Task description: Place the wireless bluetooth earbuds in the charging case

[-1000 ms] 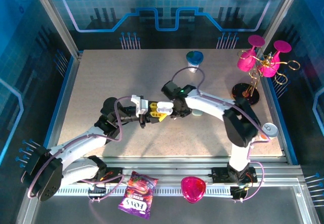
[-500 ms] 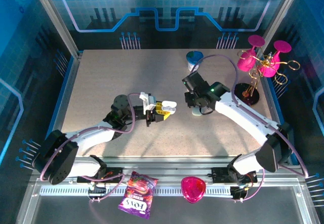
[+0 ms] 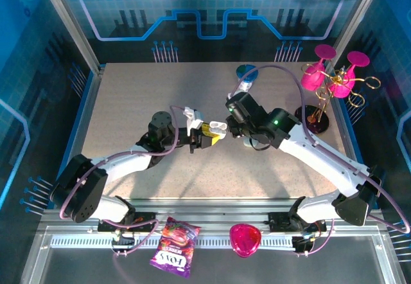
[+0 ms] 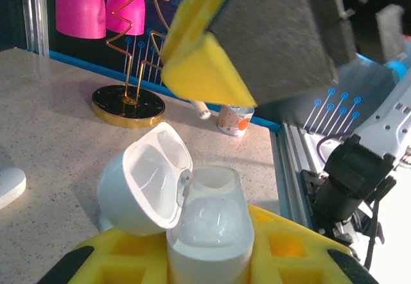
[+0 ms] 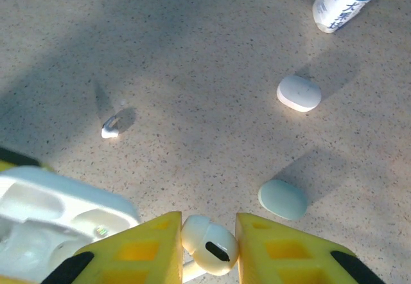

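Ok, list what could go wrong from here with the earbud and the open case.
1. The right gripper pinches the earbud by its rounded head; it could pop out and drop to the table.
2. The open charging case in the left gripper has its lid standing close beside the narrow wells; the wide yellow fingers may knock it shut or miss.

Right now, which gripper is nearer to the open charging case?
Left. The left gripper is shut on the open charging case, holding its base between the fingers. The right gripper, shut on an earbud, is close beside the case but does not hold it.
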Available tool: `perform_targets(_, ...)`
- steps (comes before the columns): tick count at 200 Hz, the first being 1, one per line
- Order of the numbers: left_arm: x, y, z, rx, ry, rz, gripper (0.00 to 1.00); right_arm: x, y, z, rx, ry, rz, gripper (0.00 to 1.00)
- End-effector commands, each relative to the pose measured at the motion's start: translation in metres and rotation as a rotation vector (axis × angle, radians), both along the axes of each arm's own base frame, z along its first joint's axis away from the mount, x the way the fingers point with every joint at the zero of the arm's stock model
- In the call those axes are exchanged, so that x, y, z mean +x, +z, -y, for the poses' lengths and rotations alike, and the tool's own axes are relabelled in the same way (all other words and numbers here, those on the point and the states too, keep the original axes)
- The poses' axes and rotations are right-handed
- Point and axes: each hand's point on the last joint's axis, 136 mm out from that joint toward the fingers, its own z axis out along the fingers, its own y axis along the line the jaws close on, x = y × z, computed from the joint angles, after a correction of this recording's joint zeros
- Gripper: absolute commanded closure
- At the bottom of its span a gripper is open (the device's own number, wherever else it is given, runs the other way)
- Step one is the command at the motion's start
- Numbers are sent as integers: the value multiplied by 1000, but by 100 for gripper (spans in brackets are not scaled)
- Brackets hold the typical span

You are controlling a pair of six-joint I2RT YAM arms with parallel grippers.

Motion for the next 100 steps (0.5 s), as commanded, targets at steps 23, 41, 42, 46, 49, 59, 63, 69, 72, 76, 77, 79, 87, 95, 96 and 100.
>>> perform_targets(23,12,9,4,-23,16,-146,86,3,21,-19,15,50,68,75)
perform_targets(41,13,9,5,-26,15,-171,86,4,22,-24,15,62,74,75)
perform_targets(42,13,9,5,-27,15,-173,86,4,23,-24,16,62,74,75)
perform_targets(46,14,10,5,-30,17,-177,86,4,22,-26,14,65,73,75)
perform_targets(49,14,11,5,-32,17,-182,86,4,21,-26,14,67,73,75)
perform_targets(59,15,12,6,-38,14,-190,86,4,20,-29,12,72,72,75)
perform_targets(63,14,13,6,-42,11,-191,86,5,20,-29,13,73,74,75)
perform_targets(69,14,15,6,-49,11,-194,86,5,18,-30,8,78,73,75)
perform_targets(72,14,16,6,-52,10,-196,86,5,18,-31,8,81,74,75)
perform_targets(76,14,17,7,-56,9,-194,86,6,17,-31,4,80,73,75)
perform_targets(77,14,17,6,-56,9,-195,86,6,17,-31,4,80,73,75)
perform_targets(79,14,17,6,-58,8,-193,86,6,16,-31,4,81,71,75)
perform_targets(87,14,19,6,-64,8,-194,86,6,15,-32,-1,83,68,75)
perform_targets(95,14,20,6,-66,9,-198,86,6,14,-33,-2,85,68,75)
perform_targets(96,14,19,6,-66,9,-198,86,7,13,-33,-4,84,67,75)
perform_targets(100,14,20,6,-67,7,-199,86,7,12,-33,-7,85,65,75)
